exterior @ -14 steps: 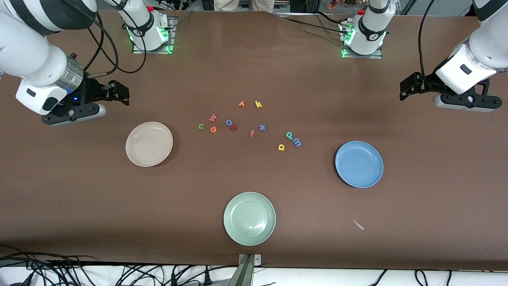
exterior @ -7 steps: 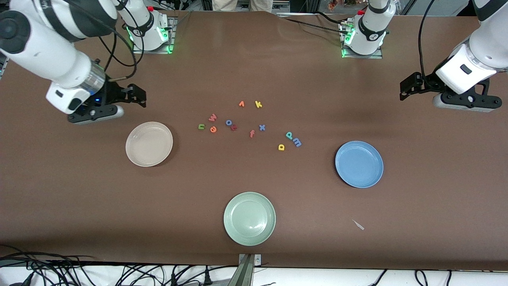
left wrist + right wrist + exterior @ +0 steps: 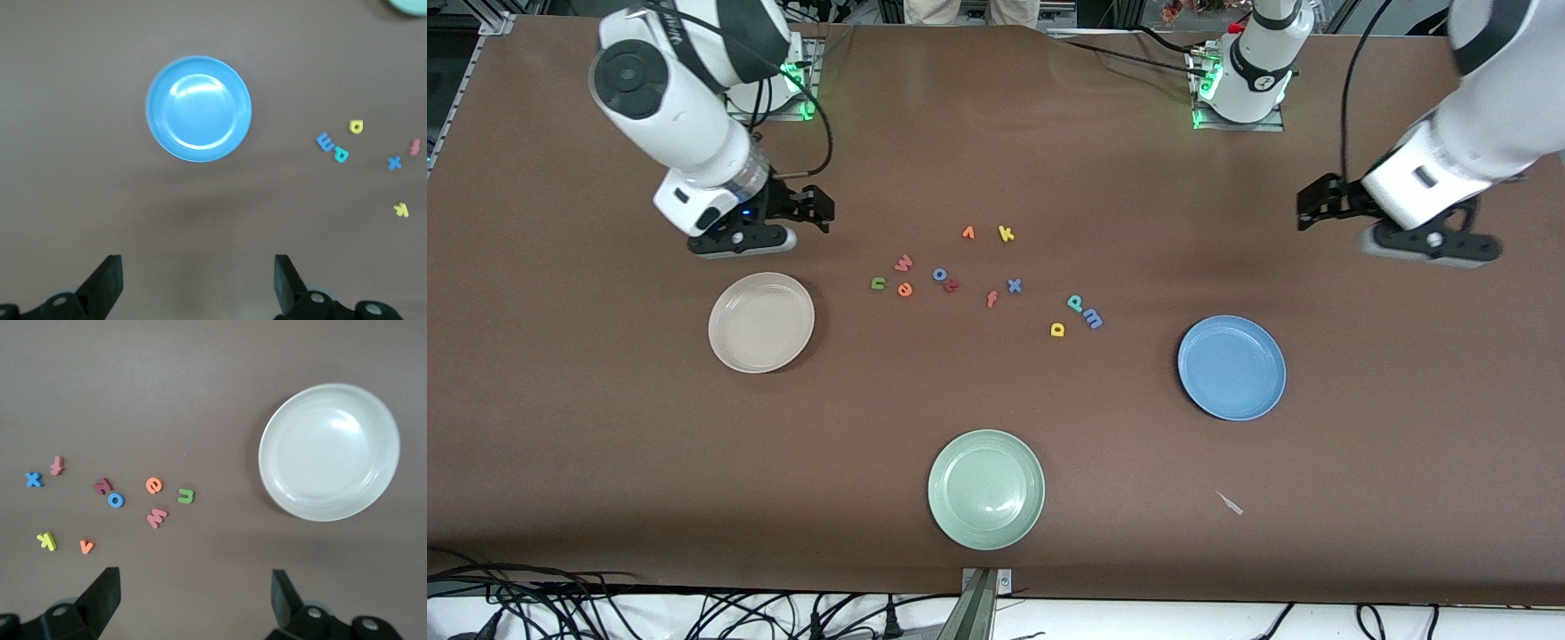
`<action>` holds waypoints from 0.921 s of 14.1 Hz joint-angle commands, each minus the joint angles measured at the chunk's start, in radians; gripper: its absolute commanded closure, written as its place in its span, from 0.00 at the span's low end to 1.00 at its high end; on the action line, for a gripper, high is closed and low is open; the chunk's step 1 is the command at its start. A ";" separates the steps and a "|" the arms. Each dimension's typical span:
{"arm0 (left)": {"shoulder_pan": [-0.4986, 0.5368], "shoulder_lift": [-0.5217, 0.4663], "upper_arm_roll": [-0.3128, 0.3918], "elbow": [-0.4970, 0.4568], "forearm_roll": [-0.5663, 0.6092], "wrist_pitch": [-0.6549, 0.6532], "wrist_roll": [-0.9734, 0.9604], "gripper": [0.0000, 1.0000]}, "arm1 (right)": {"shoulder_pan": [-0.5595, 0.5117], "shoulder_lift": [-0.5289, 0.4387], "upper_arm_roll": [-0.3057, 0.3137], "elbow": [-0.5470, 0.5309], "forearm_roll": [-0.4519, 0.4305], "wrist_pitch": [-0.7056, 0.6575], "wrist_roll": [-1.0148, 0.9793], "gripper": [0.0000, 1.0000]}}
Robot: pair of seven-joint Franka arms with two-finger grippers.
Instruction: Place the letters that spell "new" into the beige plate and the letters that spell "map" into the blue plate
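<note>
My right gripper (image 3: 815, 206) hangs wide and empty over bare worktop (image 3: 605, 427), the beige plate (image 3: 761, 322) at its 7 o'clock. The n (image 3: 879, 284), e (image 3: 905, 290) and w (image 3: 904, 262) sit at 4. My left gripper (image 3: 1319, 197), also wide, has the blue plate (image 3: 1232, 367) at 7, with m (image 3: 1093, 318), a (image 3: 1057, 330) and p (image 3: 1076, 303) at 8.

My right gripper (image 3: 818, 206) hangs above the bench toward my right arm's end, fingers (image 3: 103, 590) spread wide and holding nothing. My left gripper (image 3: 1316, 203) hangs above the bench toward my left arm's end, its fingers (image 3: 107, 280) equally wide and empty.
</note>
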 commanded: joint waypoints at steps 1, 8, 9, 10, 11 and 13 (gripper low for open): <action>-0.039 0.139 -0.007 0.030 0.008 0.049 0.007 0.00 | -0.007 -0.085 0.094 -0.195 -0.015 0.170 0.112 0.00; -0.168 0.414 -0.018 0.047 -0.026 0.389 -0.268 0.00 | -0.007 0.013 0.104 -0.353 -0.030 0.481 0.153 0.00; -0.176 0.436 -0.018 0.047 -0.023 0.453 -0.382 0.00 | -0.007 0.048 0.104 -0.393 -0.035 0.583 0.153 0.00; -0.182 0.457 -0.020 0.045 -0.023 0.498 -0.466 0.00 | -0.006 0.091 0.104 -0.405 -0.037 0.652 0.151 0.00; -0.206 0.486 -0.020 0.048 -0.026 0.529 -0.540 0.00 | -0.006 0.125 0.104 -0.402 -0.038 0.674 0.151 0.00; -0.229 0.543 -0.018 0.048 -0.024 0.633 -0.725 0.00 | -0.004 0.136 0.102 -0.395 -0.078 0.673 0.149 0.00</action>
